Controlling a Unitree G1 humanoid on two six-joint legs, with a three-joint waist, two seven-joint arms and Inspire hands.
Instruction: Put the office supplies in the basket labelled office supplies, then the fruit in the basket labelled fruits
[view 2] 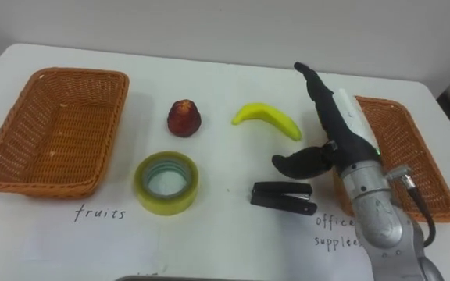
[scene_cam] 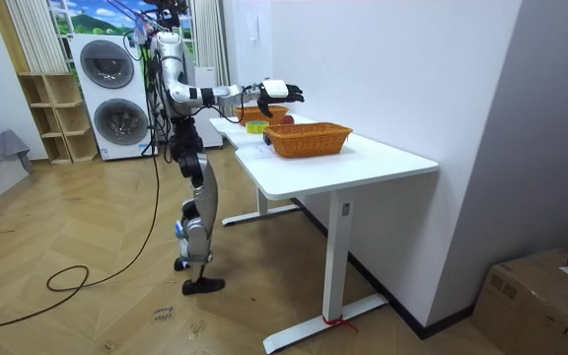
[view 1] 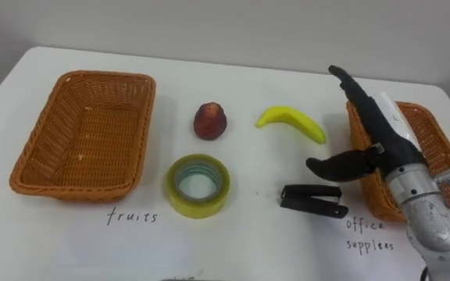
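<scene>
Right hand [view 1: 377,129] is hovering over the inner edge of the right basket [view 1: 436,129]. Its fingers are stretching straight away from the robot, its thumb is spreading wide to the left, and it is holding nothing. The black stapler [view 1: 312,200] is lying flat on the white table [view 1: 248,234], just beside the thumb on the robot's side and close to the right basket's near corner. The banana [view 1: 291,122] is lying just left of the fingers, apart from them. The red fruit [view 1: 209,121] is sitting farther left. The tape roll [view 1: 198,185] is lying between the stapler and the left basket [view 1: 80,191]. Bare tabletop is showing between all four items. In the room view, the robot is standing at the table's edge.
</scene>
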